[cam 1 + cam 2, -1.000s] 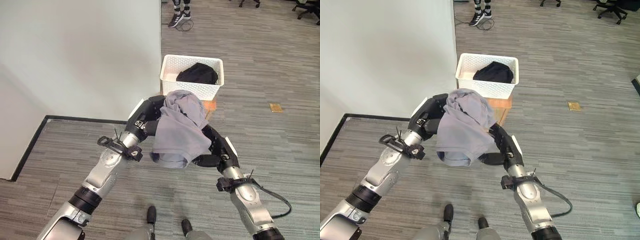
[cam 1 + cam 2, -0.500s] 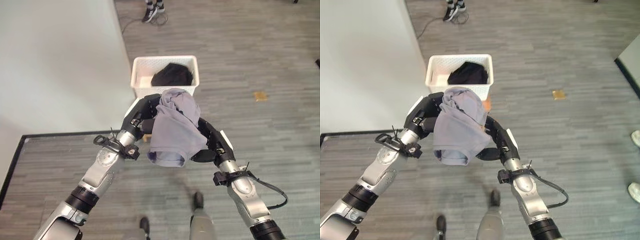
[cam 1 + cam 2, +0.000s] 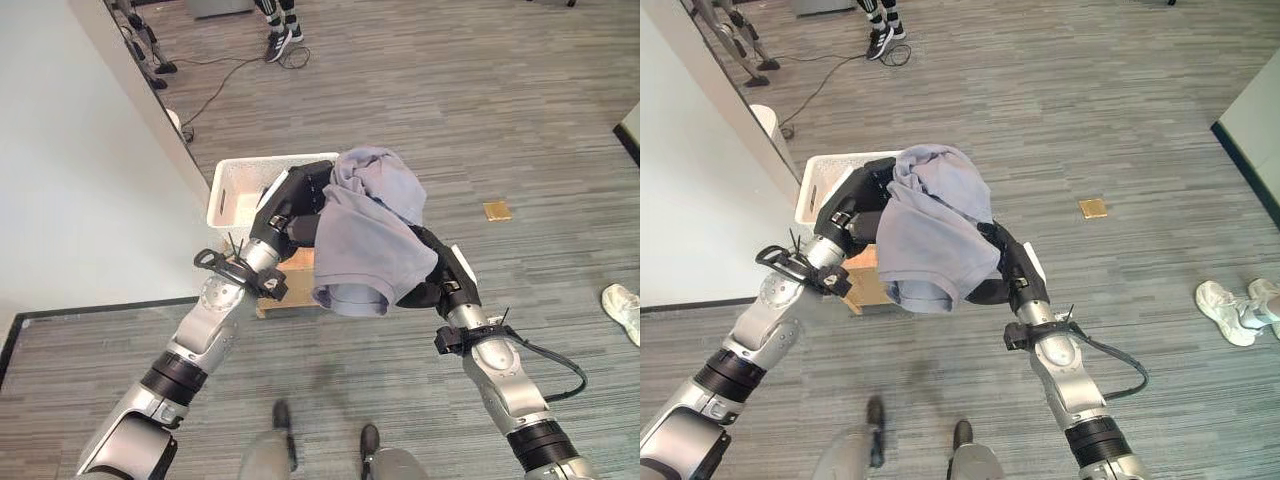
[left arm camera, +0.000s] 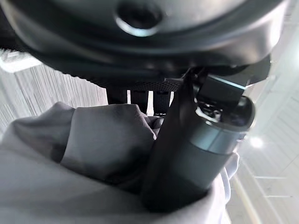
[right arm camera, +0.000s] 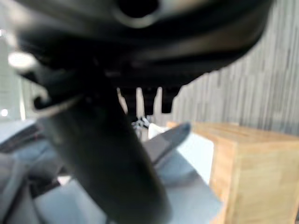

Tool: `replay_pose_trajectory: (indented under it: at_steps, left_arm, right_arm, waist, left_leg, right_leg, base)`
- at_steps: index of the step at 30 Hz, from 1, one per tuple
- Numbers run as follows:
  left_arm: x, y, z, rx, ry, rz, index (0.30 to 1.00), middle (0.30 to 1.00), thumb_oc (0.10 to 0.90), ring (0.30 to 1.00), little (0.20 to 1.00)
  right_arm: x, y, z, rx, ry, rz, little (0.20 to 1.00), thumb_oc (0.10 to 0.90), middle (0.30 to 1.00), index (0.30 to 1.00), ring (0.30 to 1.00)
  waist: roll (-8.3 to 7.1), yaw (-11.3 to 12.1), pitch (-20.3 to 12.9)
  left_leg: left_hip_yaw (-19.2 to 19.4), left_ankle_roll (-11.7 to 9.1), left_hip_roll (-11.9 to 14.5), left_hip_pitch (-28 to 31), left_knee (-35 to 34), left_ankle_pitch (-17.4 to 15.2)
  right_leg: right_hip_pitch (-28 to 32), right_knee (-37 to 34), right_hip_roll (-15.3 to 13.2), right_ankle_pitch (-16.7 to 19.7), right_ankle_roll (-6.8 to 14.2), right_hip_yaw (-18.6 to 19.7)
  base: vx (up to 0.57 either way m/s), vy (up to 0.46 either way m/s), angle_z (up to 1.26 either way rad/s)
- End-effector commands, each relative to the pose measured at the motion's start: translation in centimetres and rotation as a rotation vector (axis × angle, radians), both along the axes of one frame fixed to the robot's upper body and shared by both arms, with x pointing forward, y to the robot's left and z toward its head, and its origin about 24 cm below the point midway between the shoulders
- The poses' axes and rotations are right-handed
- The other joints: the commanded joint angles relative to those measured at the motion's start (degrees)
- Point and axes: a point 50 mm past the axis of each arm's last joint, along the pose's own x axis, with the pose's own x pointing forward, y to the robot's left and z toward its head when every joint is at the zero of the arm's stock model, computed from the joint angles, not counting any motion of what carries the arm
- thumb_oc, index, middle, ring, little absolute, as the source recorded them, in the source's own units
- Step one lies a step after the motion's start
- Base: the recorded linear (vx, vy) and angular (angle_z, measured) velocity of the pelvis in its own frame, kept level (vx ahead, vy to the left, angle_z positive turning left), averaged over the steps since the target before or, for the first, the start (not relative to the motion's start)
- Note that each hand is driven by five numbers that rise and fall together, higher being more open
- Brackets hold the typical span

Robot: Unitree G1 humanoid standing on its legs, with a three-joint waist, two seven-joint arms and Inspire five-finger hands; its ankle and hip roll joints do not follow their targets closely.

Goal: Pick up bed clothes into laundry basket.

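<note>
A grey garment [image 3: 368, 235] hangs bunched between my two hands, lifted well above the floor. My left hand [image 3: 295, 200] is shut on its upper left part, and in the left wrist view the thumb [image 4: 187, 154] presses into the folds of the cloth [image 4: 93, 140]. My right hand [image 3: 437, 270] holds the garment's lower right side from underneath, with its thumb [image 5: 107, 158] against the cloth. Just behind my left hand stands the white laundry basket [image 3: 232, 187]; the hand and the garment cover its right part.
The basket rests on a low wooden box [image 3: 865, 282] beside a white wall [image 3: 70, 170]. A person's dark shoes [image 3: 279, 42] stand at the far end of the floor, a white shoe [image 3: 1225, 299] at the right. A small tan plate [image 3: 497, 210] lies on the floor.
The camera has swung, shifting the whole scene. Both hands have raised the garment and swung it to the right of the basket, whose right part they now cover.
</note>
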Motion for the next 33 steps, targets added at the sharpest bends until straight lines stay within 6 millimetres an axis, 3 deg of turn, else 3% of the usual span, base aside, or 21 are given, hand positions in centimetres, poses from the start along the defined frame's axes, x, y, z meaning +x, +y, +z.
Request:
replay_pose_trajectory:
  at_steps: [1, 6, 9, 14, 16, 18, 19, 21, 22, 25, 26, 27, 28, 30, 33]
  left_arm:
    - [-0.6, -1.2, 8.8, -0.166, -0.366, -0.077, 0.3, 0.3, 0.4, 0.3, 0.3]
    - [0.5, -2.4, 12.3, -0.128, -0.453, -0.063, 0.3, 0.3, 0.4, 0.3, 0.3]
    - [0.6, -2.4, 13.3, -0.099, -0.497, -0.031, 0.3, 0.3, 0.4, 0.3, 0.3]
    - [1.2, -2.4, 14.7, -0.107, -0.514, -0.004, 0.3, 0.3, 0.4, 0.3, 0.3]
    - [1.3, -2.4, 14.4, -0.115, -0.498, -0.008, 0.3, 0.3, 0.4, 0.3, 0.3]
    - [1.3, -2.3, 14.1, -0.105, -0.492, 0.004, 0.3, 0.3, 0.4, 0.3, 0.3]
    - [1.3, -2.2, 13.9, -0.104, -0.487, 0.008, 0.3, 0.3, 0.4, 0.3, 0.3]
    - [1.3, -2.3, 14.0, -0.08, -0.494, 0.015, 0.3, 0.3, 0.4, 0.3, 0.3]
    - [1.5, -2.2, 13.9, -0.072, -0.487, 0.021, 0.3, 0.3, 0.4, 0.3, 0.3]
    - [1.6, -2.1, 14.3, -0.047, -0.502, 0.027, 0.3, 0.3, 0.4, 0.3, 0.3]
    - [1.6, -2.2, 14.2, -0.047, -0.501, 0.026, 0.3, 0.3, 0.4, 0.3, 0.3]
    - [1.4, -2.8, 14.4, -0.025, -0.513, 0.0, 0.3, 0.3, 0.4, 0.3, 0.3]
    - [1.4, -1.6, 14.3, -0.018, -0.539, 0.066, 0.3, 0.3, 0.4, 0.3, 0.3]
    - [1.8, -2.0, 13.2, -0.009, -0.467, 0.014, 0.3, 0.3, 0.4, 0.3, 0.3]
    - [1.9, -2.8, 12.6, -0.047, -0.439, -0.014, 0.3, 0.3, 0.4, 0.3, 0.3]
  right_arm:
    - [-0.3, 0.3, 3.4, 0.026, -0.181, 0.062, 0.9, 0.8, 0.9, 0.9, 0.9]
    - [-0.9, 0.6, 2.0, 0.046, -0.123, 0.086, 0.9, 0.8, 0.9, 0.9, 0.9]
    - [-0.9, 0.9, 2.0, 0.041, -0.124, 0.094, 0.9, 0.8, 0.9, 0.9, 0.9]
    - [-0.4, 1.7, 2.1, 0.064, -0.123, 0.123, 0.9, 0.8, 0.9, 0.9, 0.9]
    - [-0.2, 2.0, 2.4, 0.066, -0.133, 0.125, 0.9, 0.8, 0.9, 0.9, 0.9]
    - [-0.1, 2.5, 2.8, 0.081, -0.154, 0.13, 0.9, 0.8, 0.9, 0.9, 0.9]
    - [-0.1, 2.8, 2.9, 0.091, -0.157, 0.136, 0.9, 0.8, 0.9, 0.9, 0.9]
    - [-0.1, 3.2, 2.7, 0.099, -0.15, 0.142, 0.9, 0.8, 0.9, 0.9, 0.9]
    - [-0.1, 3.4, 2.5, 0.103, -0.14, 0.144, 0.9, 0.8, 0.9, 0.9, 0.9]
    - [-0.1, 3.2, 2.2, 0.106, -0.122, 0.142, 0.9, 0.8, 0.9, 0.9, 0.9]
    - [-0.1, 3.2, 2.2, 0.106, -0.122, 0.142, 0.9, 0.8, 0.9, 0.9, 0.9]
    - [-0.2, 2.8, 2.2, 0.095, -0.121, 0.136, 0.9, 0.8, 0.9, 0.9, 0.9]
    - [-0.2, 2.4, 2.5, 0.099, -0.137, 0.137, 0.9, 0.8, 0.9, 0.9, 0.9]
    - [-0.4, 2.1, 1.8, 0.125, -0.091, 0.124, 0.9, 0.8, 0.9, 0.9, 0.9]
    - [-0.7, 1.5, 1.3, 0.186, -0.071, 0.107, 0.9, 0.8, 0.9, 0.9, 0.9]
  waist:
    - [0.19, 0.01, -4.93]
    - [0.71, -2.05, -7.69]
    - [0.25, -2.32, -7.65]
    - [-1.23, -1.68, -8.34]
    - [-0.7, -1.77, -7.99]
    - [-0.24, -1.91, -7.19]
    - [0.25, -2.61, -5.95]
    - [1.41, -4.19, -4.31]
    - [1.48, -4.68, -4.28]
    - [1.04, -5.56, -4.93]
    - [1.12, -5.71, -4.83]
    - [-0.04, -6.57, -5.22]
    - [-0.99, -6.09, -5.74]
    - [-1.6, -5.93, -7.02]
    - [-3.11, -5.71, -7.29]
  left_leg:
    - [1.26, -1.33, 1.4, 4.19, 1.77, 1.17]
    - [2.84, -0.03, 1.39, 8.88, -4.47, -0.02]
    - [5.08, -0.27, 1.51, 8.69, -3.63, -0.41]
    - [6.7, 0.47, 1.54, 8.4, 0.16, -4.22]
    - [7.13, 1.84, 1.41, 9.49, 0.12, -5.63]
    - [7.86, 3.6, 0.85, 11.12, 0.39, -7.15]
    - [7.75, 4.3, 1.14, 12.37, 0.29, -7.35]
    - [6.55, 4.44, 2.1, 14.53, -0.46, -7.62]
    - [6.26, 4.32, 2.11, 15.89, -1.08, -8.12]
    - [4.84, 2.48, 2.25, 18.06, -3.02, -9.31]
    - [4.67, 2.48, 2.34, 18.2, -3.04, -9.35]
    - [1.98, 1.34, 1.98, 18.46, -2.47, -10.98]
    - [1.13, 0.74, 2.06, 18.56, -1.55, -11.6]
    - [1.13, -0.77, 3.39, 17.55, 0.83, -11.18]
    - [0.9, -3.43, 5.46, 12.46, 14.92, -3.5]
  right_leg:
    - [-1.83, 1.1, -0.53, -2.59, 5.36, 2.38]
    - [-1.56, -1.26, -0.96, -2.31, 6.38, 3.6]
    - [-1.73, -2.67, -1.25, -1.03, 6.88, 2.87]
    - [-1.41, -1.84, -2.41, -1.56, 7.98, 2.66]
    - [-4.66, 6.77, -2.66, -1.86, 9.27, 3.07]
    - [-10.92, 20.81, -3.34, 1.88, 12.75, 4.4]
    - [-13.54, 27.64, -3.29, 3.85, 13.49, 5.11]
    - [-18.43, 32.98, -0.91, 3.28, 12.64, 6.92]
    - [-19.58, 31.68, -1.16, 2.54, 12.16, 7.03]
    - [-19.19, 18.79, -4.0, 0.9, 11.7, 7.21]
    - [-18.82, 18.47, -3.98, 0.96, 11.7, 6.99]
    - [-17.91, 6.6, -3.4, 2.24, 11.91, 11.45]
    - [-16.46, 5.42, -3.91, 2.99, 11.71, 10.94]
    - [-14.97, 6.27, -3.98, 2.42, 11.23, 10.76]
    - [-10.95, 3.64, -4.11, 3.1, 8.83, 7.56]
  base:
    - [0.15, 0.047, -0.69]
    - [0.14, 0.071, -0.01]
    - [0.05, 0.039, -0.08]
    - [0.08, 0.048, -0.11]
    - [0.06, 0.117, -0.15]
    - [0.07, 0.161, -0.37]
    - [0.09, 0.164, -0.4]
    - [0.15, 0.104, -0.26]
    - [0.26, 0.002, 0.0]
    - [0.29, -0.087, 0.17]
    - [0.32, -0.206, 0.35]
    - [0.34, -0.277, 0.47]
    - [0.38, -0.32, 0.74]
    - [0.25, -0.263, 1.13]
    - [0.22, -0.316, 1.04]
